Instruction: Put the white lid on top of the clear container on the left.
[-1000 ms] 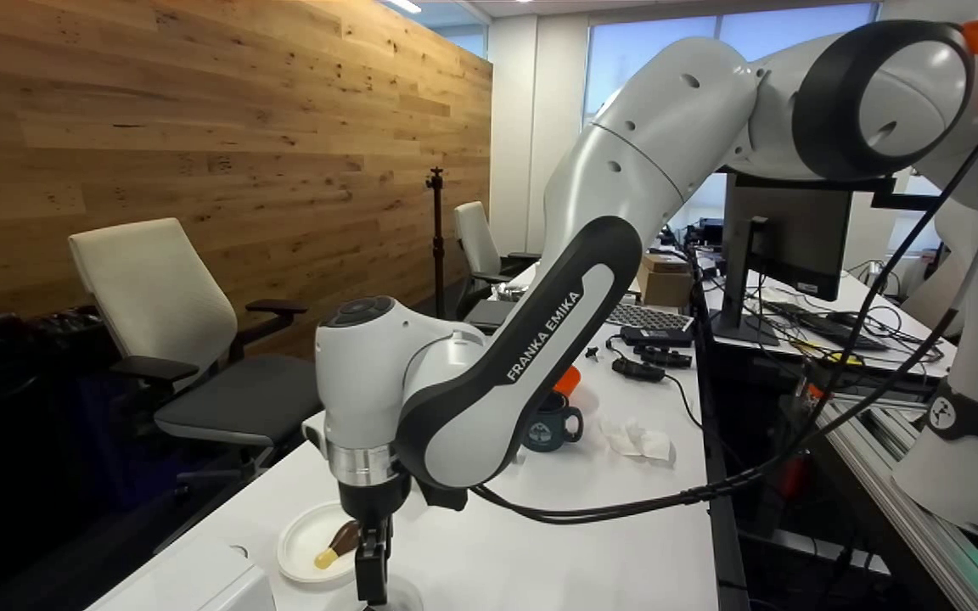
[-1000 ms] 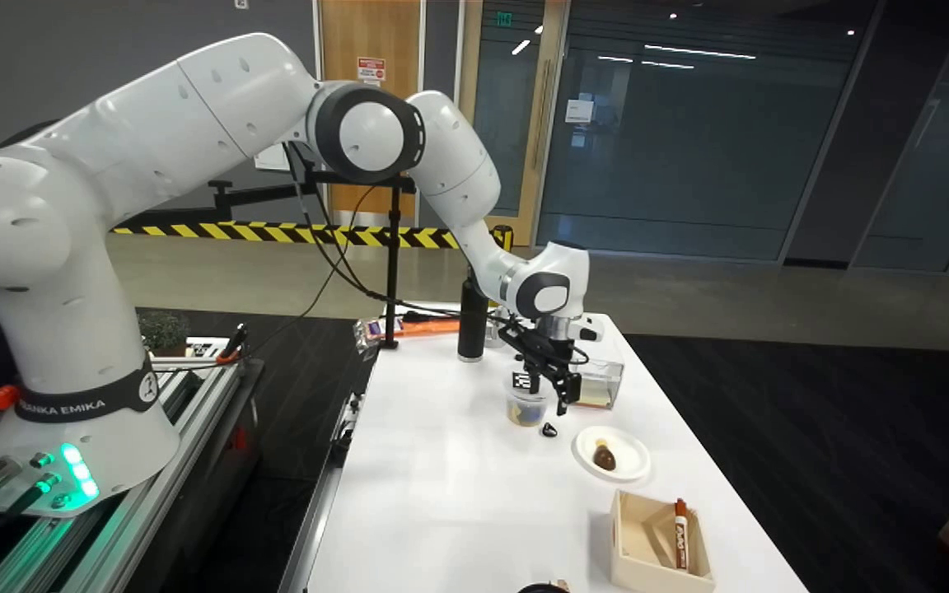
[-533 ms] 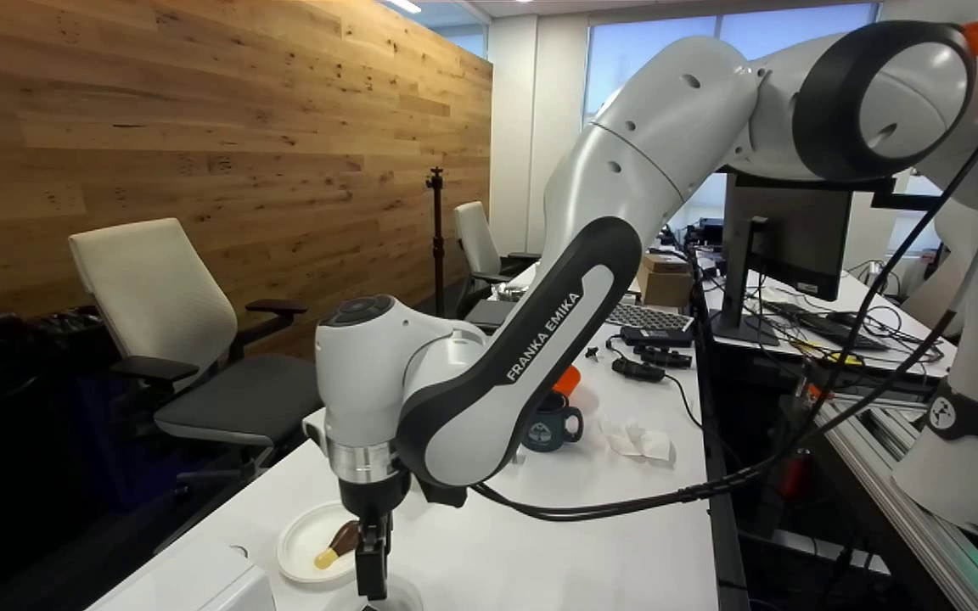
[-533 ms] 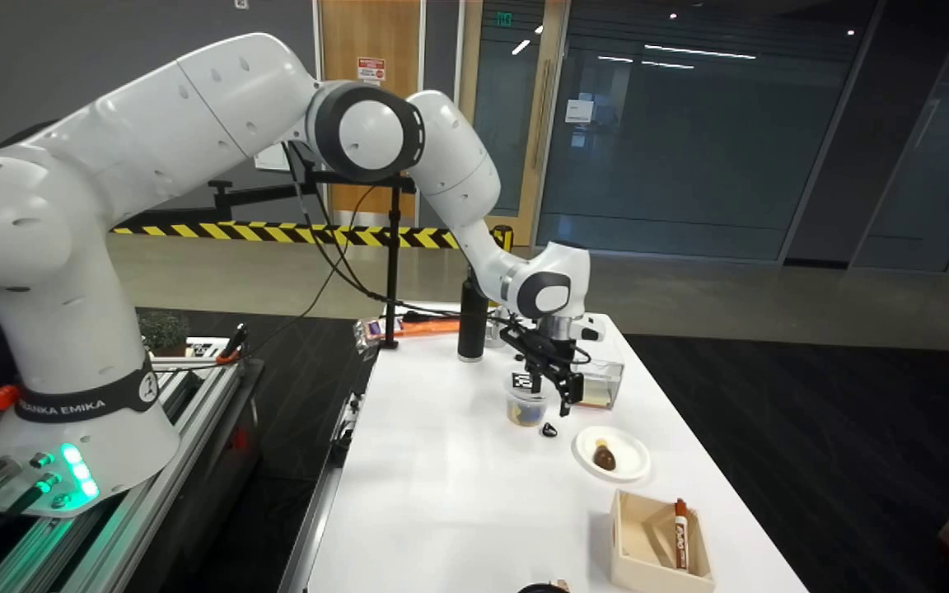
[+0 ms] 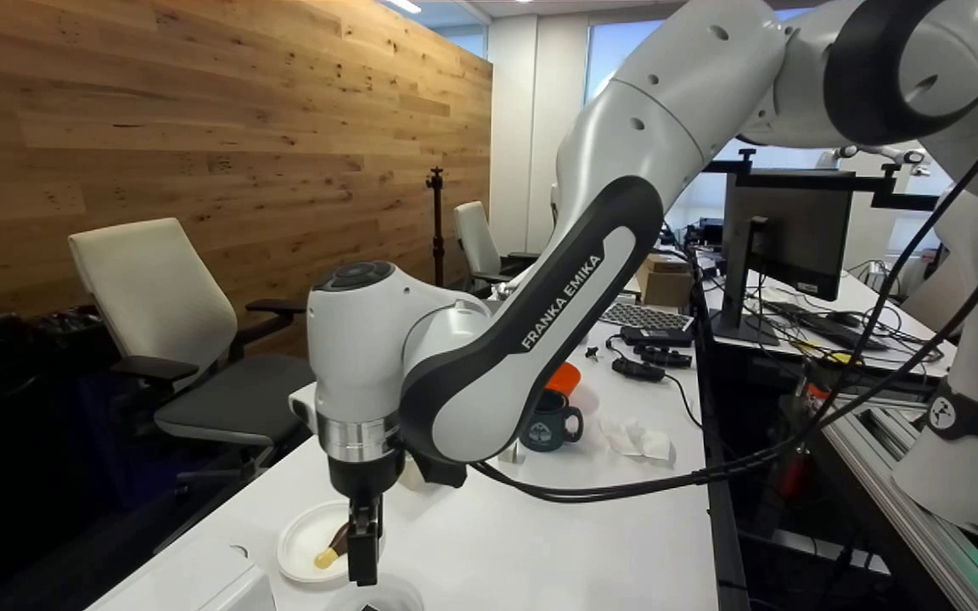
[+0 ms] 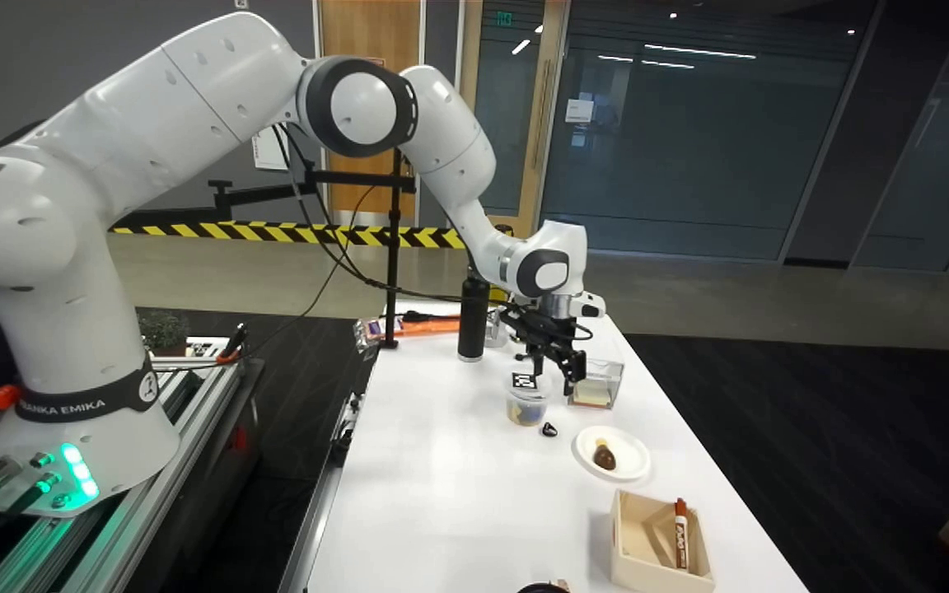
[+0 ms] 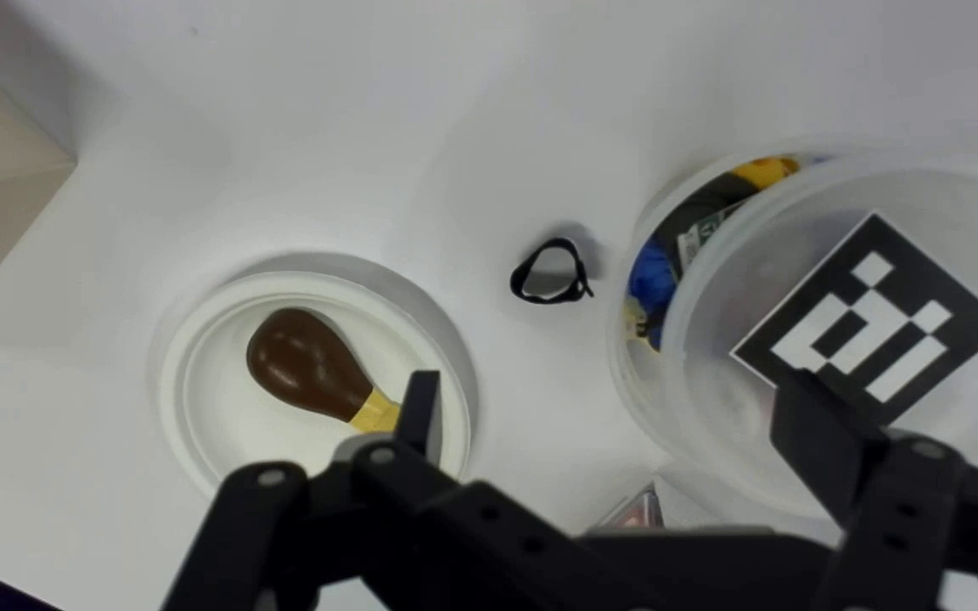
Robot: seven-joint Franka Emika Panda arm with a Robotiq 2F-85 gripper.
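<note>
White lid [image 7: 858,327]: round, translucent, bold black-and-white square pattern borne on top; seen placed over the clear container [image 6: 526,410]; whether fully pressed down cannot be told.
Clear container: stood upright on the white table [image 6: 441,494]; blue, yellow and dark contents shown through; in the wrist view, a crescent of it left uncovered past the lid's edge.
Gripper [image 7: 612,399]: pointed downward, held close to the lid; contact with it cannot be told.
Jaws: spread wide; in the wrist view one finger [image 7: 418,416] is seen in front of the white dish [image 7: 226,416], the other in front of the lid's pattern.
White dish: round, laid flat; brown drumstick-shaped piece [image 7: 311,365] with pale yellow end set on it.
Black loop [image 6: 549,430]: left on the table between dish and container.
Clear rectangular box [image 6: 610,380]: placed near the container, yellow contents shown inside, partly covered by the gripper in an exterior view.
Wooden box [image 6: 660,570]: placed near the dish; marker pen [image 6: 680,535] leaned inside.
Black bottle [image 6: 472,325]: stood upright farther along the table.
Dark mug [image 5: 545,431]: partly hidden by the arm [image 5: 574,280]; orange item [image 5: 565,379] seen just beside it, kind not made out.
Crumpled tissue [image 5: 637,441]: dropped near the mug.
</note>
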